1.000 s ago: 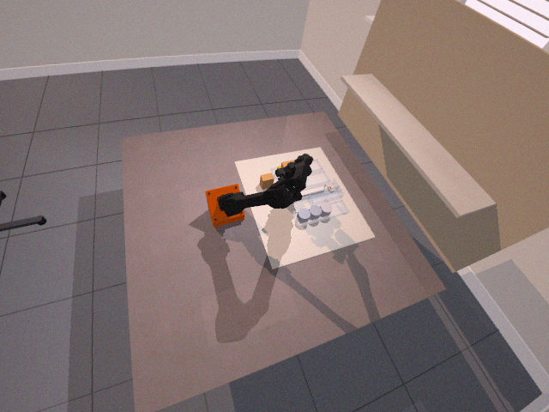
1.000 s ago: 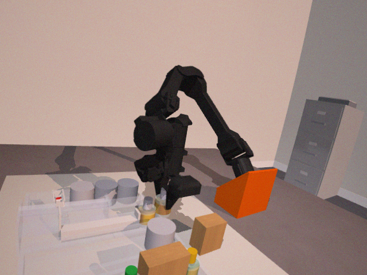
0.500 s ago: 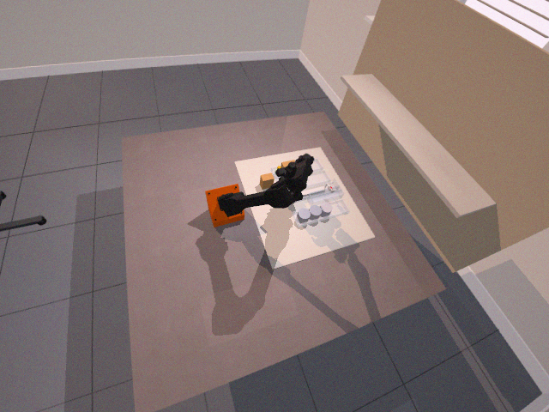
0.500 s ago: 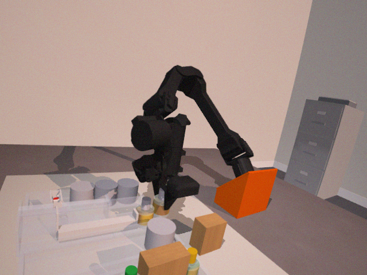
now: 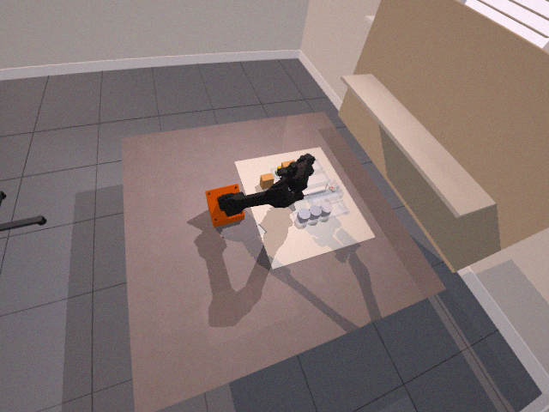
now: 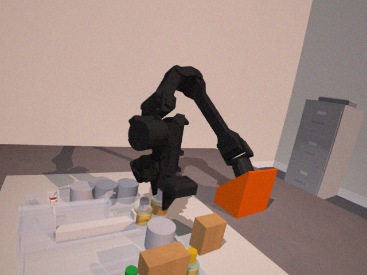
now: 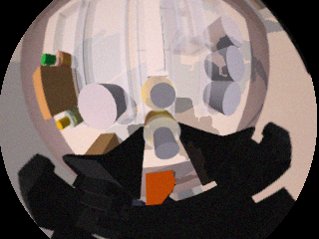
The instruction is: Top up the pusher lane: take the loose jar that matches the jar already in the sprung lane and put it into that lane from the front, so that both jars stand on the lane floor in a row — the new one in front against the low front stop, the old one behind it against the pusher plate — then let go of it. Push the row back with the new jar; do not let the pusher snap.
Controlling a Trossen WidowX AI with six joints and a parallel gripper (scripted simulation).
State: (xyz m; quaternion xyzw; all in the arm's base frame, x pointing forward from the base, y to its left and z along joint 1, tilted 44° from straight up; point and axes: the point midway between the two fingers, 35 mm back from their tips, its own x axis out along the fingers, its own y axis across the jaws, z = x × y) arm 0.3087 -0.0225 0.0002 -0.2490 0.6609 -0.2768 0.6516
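The gripper (image 6: 161, 196) (image 7: 159, 127) is partly open, its fingers closed on 1 amber jar with a grey cap (image 6: 159, 206) (image 7: 164, 136). That held jar sits between the fingertips at the front end of the sprung lane. Just ahead of it, in the lane, stands the matching amber jar with a grey cap (image 6: 143, 216) (image 7: 159, 94); the 2 jars are in a row, and whether they touch is hard to tell.

The long pale pusher bar (image 6: 94, 227) (image 7: 156, 45) runs behind the front lane jar, and a small red mark (image 6: 53, 199) shows at its far end. Of the clear lanes, 1 side lane holds 3 grey cylinders (image 5: 315, 213) (image 6: 105, 191) (image 7: 224, 65) in a row. On the other side of the sprung lane, 1 wider grey cylinder (image 6: 160, 234) (image 7: 98, 106) stands upright. Beyond it are 2 wooden blocks (image 5: 266, 180) (image 6: 207, 234) (image 7: 56, 91), 1 yellow-capped bottle (image 6: 192, 262) (image 7: 70, 119) and 1 green cap (image 6: 131, 270) (image 7: 48, 59).
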